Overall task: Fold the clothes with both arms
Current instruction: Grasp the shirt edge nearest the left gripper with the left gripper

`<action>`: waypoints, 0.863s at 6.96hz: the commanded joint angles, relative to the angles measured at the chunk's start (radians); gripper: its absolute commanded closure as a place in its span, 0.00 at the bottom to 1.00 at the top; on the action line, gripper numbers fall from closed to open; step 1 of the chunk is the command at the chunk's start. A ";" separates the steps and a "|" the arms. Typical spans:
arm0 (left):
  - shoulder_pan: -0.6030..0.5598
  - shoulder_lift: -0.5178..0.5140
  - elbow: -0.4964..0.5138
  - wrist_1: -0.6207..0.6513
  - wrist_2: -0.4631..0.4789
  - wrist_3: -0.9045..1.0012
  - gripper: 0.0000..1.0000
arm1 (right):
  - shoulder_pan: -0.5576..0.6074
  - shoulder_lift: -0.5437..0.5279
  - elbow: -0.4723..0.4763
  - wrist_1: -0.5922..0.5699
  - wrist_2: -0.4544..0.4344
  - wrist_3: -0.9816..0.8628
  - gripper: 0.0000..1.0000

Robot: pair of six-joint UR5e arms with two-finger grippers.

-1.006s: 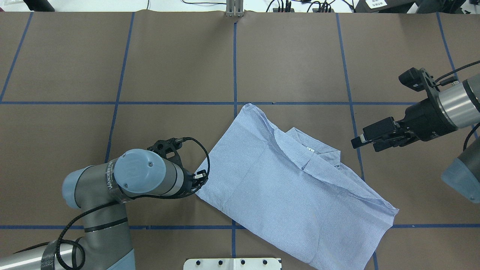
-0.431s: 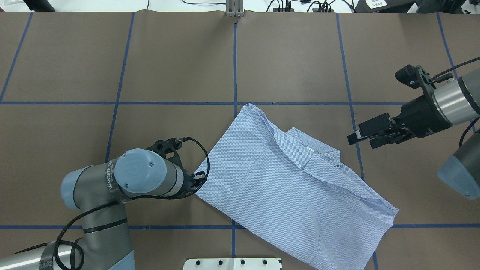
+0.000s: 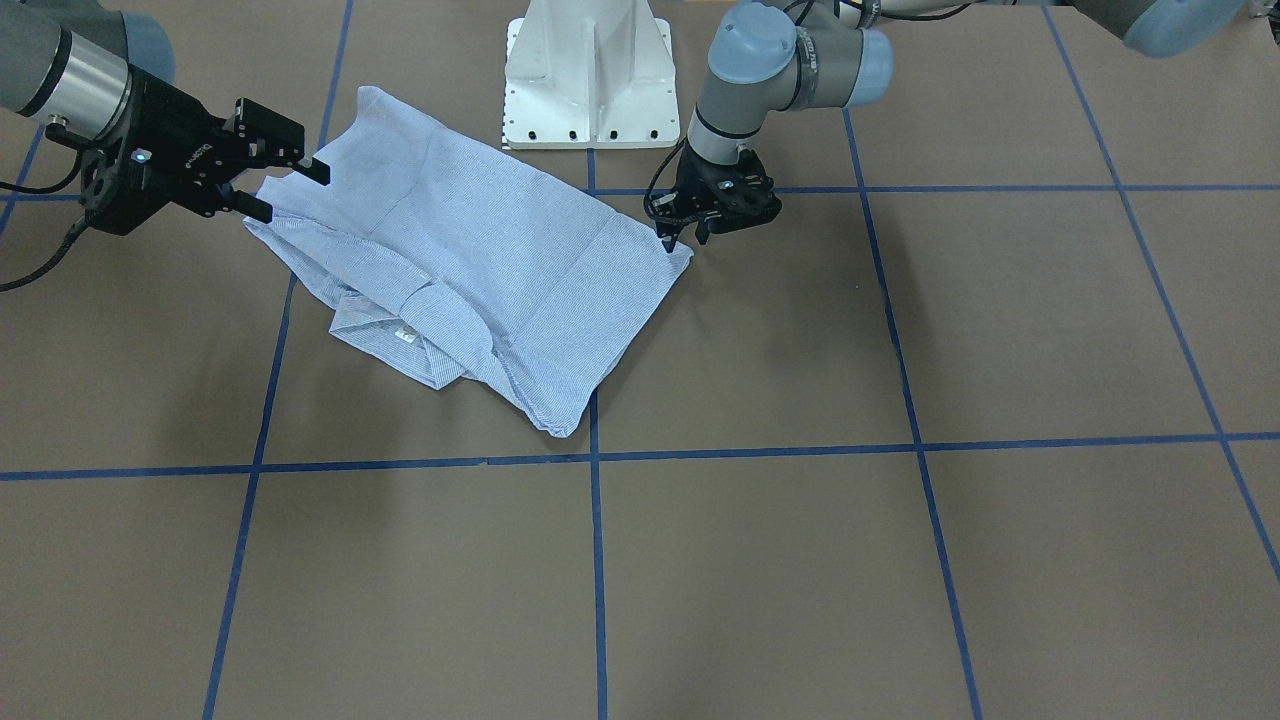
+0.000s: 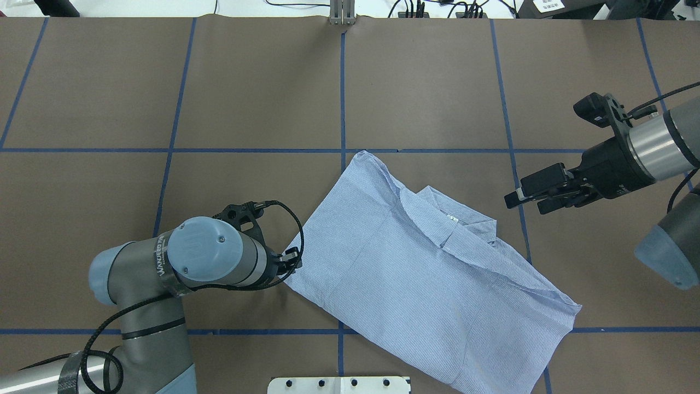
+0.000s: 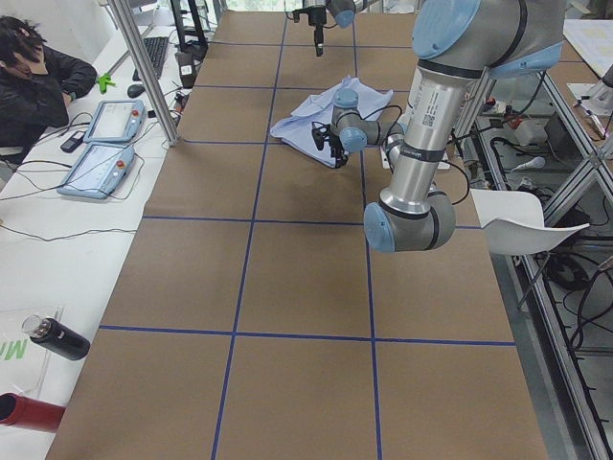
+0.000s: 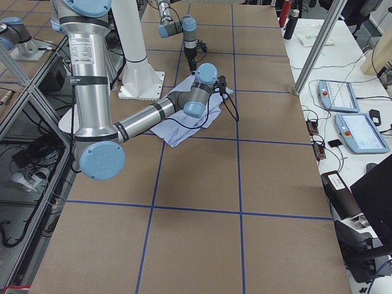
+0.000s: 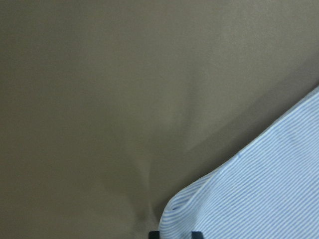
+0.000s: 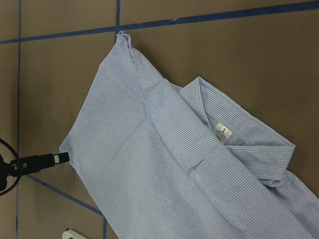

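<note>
- On the worktop (image 4: 246, 109), near middle, the shirt (image 4: 415, 273) is lying half-folded.
- Left pincer (image 3: 685, 240) is straddling its left corner, fingers apart; right pincer (image 4: 522, 205) is hovering open to its right.
- A shallow bite may be letting that corner slip.

The left arm (image 4: 142, 284) is bending sharply at the elbow and folding inward. Its wrist is turning the left gripper (image 3: 686, 238) straight down, low, with the two fingers standing slightly apart. The right arm (image 4: 656, 148) is stretching in from its own side. It is holding the right gripper (image 4: 526, 200) in the air, pointing it toward the middle with its fingers spread apart.
</note>
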 commanded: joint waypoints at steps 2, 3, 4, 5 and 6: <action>-0.005 -0.001 0.006 0.005 0.003 0.003 0.37 | 0.001 0.026 -0.029 0.000 -0.012 0.000 0.00; -0.005 -0.003 0.015 0.005 0.005 0.003 0.42 | 0.001 0.027 -0.029 0.000 -0.012 0.000 0.00; -0.004 -0.007 0.029 0.003 0.005 0.003 0.45 | 0.001 0.027 -0.029 0.000 -0.012 0.000 0.00; -0.004 -0.018 0.041 0.003 0.005 0.002 0.49 | 0.002 0.025 -0.029 0.000 -0.012 0.000 0.00; -0.004 -0.027 0.054 0.002 0.005 0.002 0.54 | 0.002 0.023 -0.029 0.000 -0.010 0.000 0.00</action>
